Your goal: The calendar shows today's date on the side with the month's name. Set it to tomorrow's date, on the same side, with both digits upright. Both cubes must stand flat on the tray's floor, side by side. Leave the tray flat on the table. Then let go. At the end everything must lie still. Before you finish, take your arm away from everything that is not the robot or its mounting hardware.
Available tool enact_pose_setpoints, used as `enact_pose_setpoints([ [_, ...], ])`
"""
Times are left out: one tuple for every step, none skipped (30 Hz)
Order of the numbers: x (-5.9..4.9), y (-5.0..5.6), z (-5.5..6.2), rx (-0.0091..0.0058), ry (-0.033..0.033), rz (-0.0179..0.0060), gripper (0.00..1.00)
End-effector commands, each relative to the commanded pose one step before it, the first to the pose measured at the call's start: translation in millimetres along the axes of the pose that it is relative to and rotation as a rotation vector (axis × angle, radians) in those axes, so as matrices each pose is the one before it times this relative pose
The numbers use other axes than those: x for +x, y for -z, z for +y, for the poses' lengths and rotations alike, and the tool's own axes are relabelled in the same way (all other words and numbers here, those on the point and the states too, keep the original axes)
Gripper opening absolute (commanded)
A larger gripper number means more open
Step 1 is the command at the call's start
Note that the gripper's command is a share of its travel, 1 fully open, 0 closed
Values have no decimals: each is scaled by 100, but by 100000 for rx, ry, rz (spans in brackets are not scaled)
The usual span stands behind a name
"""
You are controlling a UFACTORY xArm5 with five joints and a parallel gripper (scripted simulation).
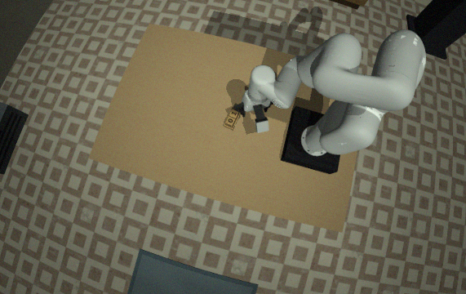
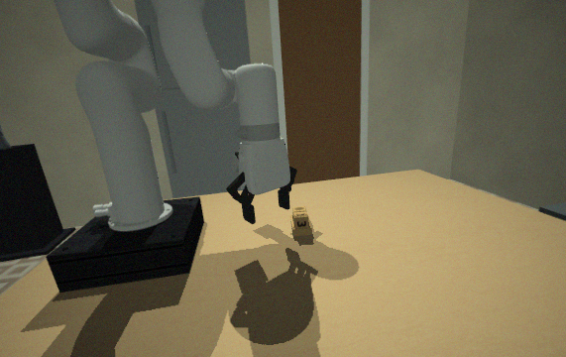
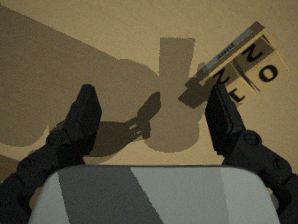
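Observation:
The calendar tray [image 1: 232,128] [image 3: 258,28] lies flat on the table. The month side, a grey strip [image 3: 243,39], reads JUNE. Two cubes stand side by side in it. The farther cube [image 1: 231,121] [image 3: 268,74] shows 0 on top and what looks like a 2 above the strip. The nearer cube [image 1: 234,113] [image 2: 301,224] shows 1 on top, a 3 on its end, and what looks like a 2 beside the strip, partly hidden by a finger in the wrist view. My gripper [image 2: 267,213] [image 3: 153,98] is open and empty, above the table beside the tray's end.
The arm's black base [image 1: 294,151] [image 2: 129,258] stands on the wooden table [image 1: 175,122] [image 2: 436,278], on the gripper's other side from the calendar. Dark arm shadows fall across the table near the tray. A second arm's black stand [image 2: 10,198] is beyond the table.

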State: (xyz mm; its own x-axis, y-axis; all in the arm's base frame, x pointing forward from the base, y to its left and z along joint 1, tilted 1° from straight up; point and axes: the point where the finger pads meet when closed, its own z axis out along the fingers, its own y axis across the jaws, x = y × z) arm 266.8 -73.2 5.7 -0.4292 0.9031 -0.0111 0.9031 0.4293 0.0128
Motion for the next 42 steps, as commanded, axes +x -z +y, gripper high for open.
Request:
enact_pose_setpoints([
  [-414,41,-168,-179,-16,-191,100],
  [-218,-11,-161,10,-2,-17,100],
  [0,0,0,0,0,0,100],
  [0,0,0,0,0,0,100],
  [-236,-13,-170,9,-1,-19,100],
  [-225,-13,-156,7,0,-19,100],
  [-180,-11,-128,6,0,-16,100],
  [-118,-7,-85,4,0,-10,100],
  [-54,-3,-39,2,0,-5,100],
  [-9,-1,-7,0,0,-1,100],
  [-9,0,-6,0,0,-1,100],
  [-53,-3,-37,2,0,-4,100],
  [-117,-6,-82,4,0,-10,100],
  [-177,-10,-126,7,0,-15,100],
  [-219,-12,-159,9,0,-18,100],
  [-238,-14,-167,10,0,-20,100],
  [-227,-15,-153,9,0,-18,100],
  [-182,-12,-126,8,0,-14,100],
  [-119,-8,-83,5,0,-10,100],
  [0,0,0,0,0,0,100],
  [0,0,0,0,0,0,100],
  [-54,-4,-38,2,0,-4,100],
  [-9,-1,-7,0,0,-1,100],
  [0,0,0,0,0,0,100],
  [0,0,0,0,0,0,100],
  [0,0,0,0,0,0,100],
  [0,0,0,0,0,0,100],
  [0,0,0,0,0,0,100],
  [0,0,0,0,0,0,100],
  [0,0,0,0,0,0,100],
  [0,0,0,0,0,0,100],
  [0,0,0,0,0,0,100],
  [0,0,0,0,0,0,100],
  [0,0,0,0,0,0,100],
  [0,0,0,0,0,0,100],
  [0,0,0,0,0,0,100],
  [0,0,0,0,0,0,100],
  [0,0,0,0,0,0,100],
  [0,0,0,0,0,0,100],
  [0,0,0,0,0,0,100],
  [0,0,0,0,0,0,100],
  [0,0,0,0,0,0,100],
])
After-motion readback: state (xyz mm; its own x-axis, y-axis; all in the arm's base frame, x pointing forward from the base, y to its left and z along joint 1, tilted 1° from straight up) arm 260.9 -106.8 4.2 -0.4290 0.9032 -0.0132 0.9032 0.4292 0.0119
